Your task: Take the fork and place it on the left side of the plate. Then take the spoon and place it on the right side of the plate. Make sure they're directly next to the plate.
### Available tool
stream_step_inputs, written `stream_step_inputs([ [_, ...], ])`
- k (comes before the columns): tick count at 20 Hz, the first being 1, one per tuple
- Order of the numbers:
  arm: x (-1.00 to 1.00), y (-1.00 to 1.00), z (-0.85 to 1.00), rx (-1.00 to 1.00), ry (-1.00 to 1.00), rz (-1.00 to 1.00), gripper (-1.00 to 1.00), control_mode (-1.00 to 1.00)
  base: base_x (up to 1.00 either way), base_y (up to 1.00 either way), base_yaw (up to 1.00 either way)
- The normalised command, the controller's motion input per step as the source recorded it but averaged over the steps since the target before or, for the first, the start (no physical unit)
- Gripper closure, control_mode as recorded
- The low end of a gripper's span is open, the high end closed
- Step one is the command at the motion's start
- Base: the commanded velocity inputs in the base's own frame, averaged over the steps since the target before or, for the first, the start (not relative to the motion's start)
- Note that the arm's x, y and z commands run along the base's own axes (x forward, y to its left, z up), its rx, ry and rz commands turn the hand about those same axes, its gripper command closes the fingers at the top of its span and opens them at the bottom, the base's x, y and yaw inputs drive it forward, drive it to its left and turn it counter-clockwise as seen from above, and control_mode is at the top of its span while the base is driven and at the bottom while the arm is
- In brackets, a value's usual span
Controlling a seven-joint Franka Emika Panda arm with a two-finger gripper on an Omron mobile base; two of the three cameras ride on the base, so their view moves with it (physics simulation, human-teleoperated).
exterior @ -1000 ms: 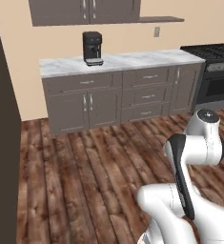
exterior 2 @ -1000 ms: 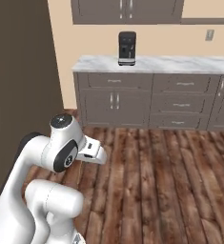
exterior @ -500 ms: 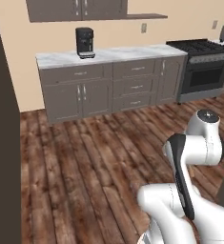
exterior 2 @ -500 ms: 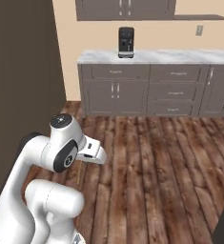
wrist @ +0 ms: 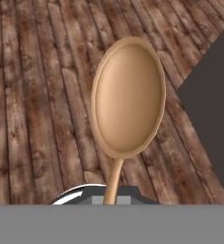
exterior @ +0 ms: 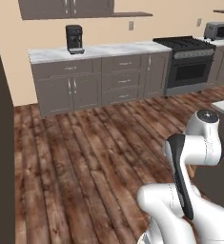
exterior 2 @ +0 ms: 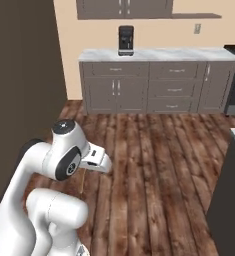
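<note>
spoon: the spoon (wrist: 127, 97) is in the gripper, bowl sticking out ahead of the hand, hanging over bare wood floor (wrist: 42, 95). In the right base view it's just a thin brown sliver (exterior 2: 82, 181) under the wrist.
fingers: clamped shut on the handle, high up, close to the bowl.
step, I'd say: carrying it across to the plate's right side.
tip: keep the hand steady while the base drives, a thin handle could twist in the grip.
setting down: go low, right beside the rim, then let go.
</note>
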Motion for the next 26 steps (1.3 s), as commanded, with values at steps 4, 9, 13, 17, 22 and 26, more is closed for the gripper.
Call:
stream_step_inputs([
  [4, 0.0, 0.0, 0.0, 0.0, 0.0, 0.0, 1.0, 1.0, -0.76, -0.81, -0.04],
  [9, 0.0, 0.0, 0.0, 0.0, 0.0, 0.0, 1.0, 1.0, -0.66, -0.88, -0.05],
  [13, 0.0, 0.0, 0.0, 0.0, 0.0, 0.0, 1.0, 1.0, -0.66, -0.76, -0.04],
  [17, 0.0, 0.0, 0.0, 0.0, 0.0, 0.0, 1.0, 1.0, -0.65, -0.68, -0.03],
  [22, 0.0, 0.0, 0.0, 0.0, 0.0, 0.0, 1.0, 1.0, -0.66, -0.69, -0.04],
  [26, 0.0, 0.0, 0.0, 0.0, 0.0, 0.0, 1.0, 1.0, -0.75, -0.69, -0.04],
])
